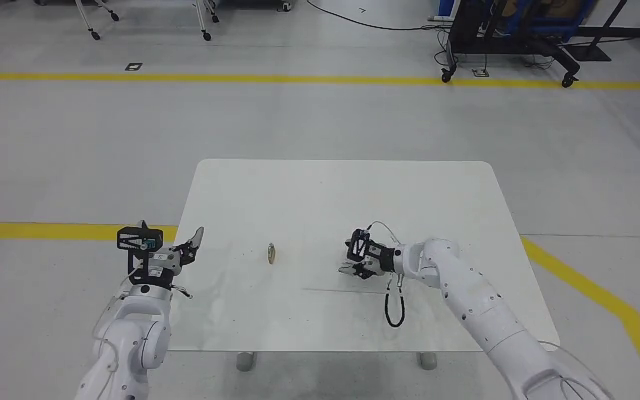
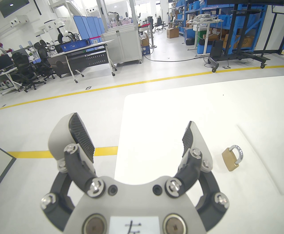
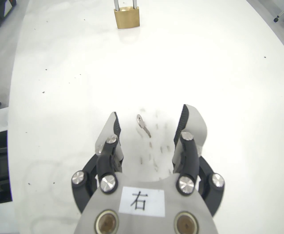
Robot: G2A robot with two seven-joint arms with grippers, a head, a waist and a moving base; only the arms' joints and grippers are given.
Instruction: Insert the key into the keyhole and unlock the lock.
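Progress: nothing done yet; the key lies ungrasped, the lock untouched, its shackle apparently shut.
Right gripper: fingers spread wide, empty, straddling the key.
Key: flat on the table, right of centre; long axis roughly left-right, head toward the lock, blade toward the palm.
Lock: left of the key, well apart.
Left gripper: spread wide, empty, at the table's left edge.
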